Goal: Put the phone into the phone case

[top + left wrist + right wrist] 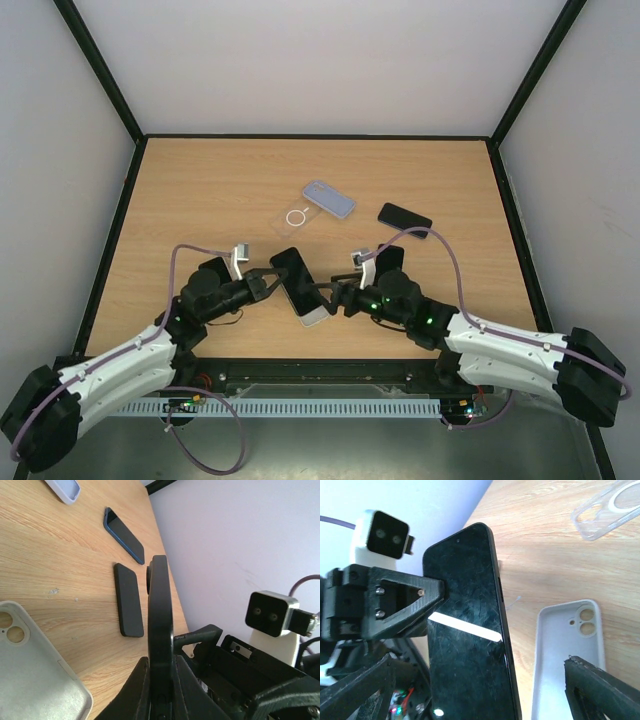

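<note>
Top external view: the black phone (290,270) was seen gripped by the left gripper (272,284) near the front middle of the wooden table (200,190), with the right gripper (336,294) drawn up just beside it from the other side. The left pincer was clamped on the phone, which was shown edge-on and raised off the table in the left wrist view (160,610). The right pincer was spread wide, its two fingers (360,690) set at either side of the right wrist view and closed on nothing. The white phone case (567,655) was laid flat on the table, open side up, its camera cut-out turned toward the far edge, just beside and partly under the tilted phone; whether the two were touching could not be told. Farther back, a clear case (295,217) and a lavender case (329,198) were laid close together. A blue-edged phone (123,535) and a flat black slab (128,600) were seen lying well apart from the gripped phone, toward the right side of the table.
</note>
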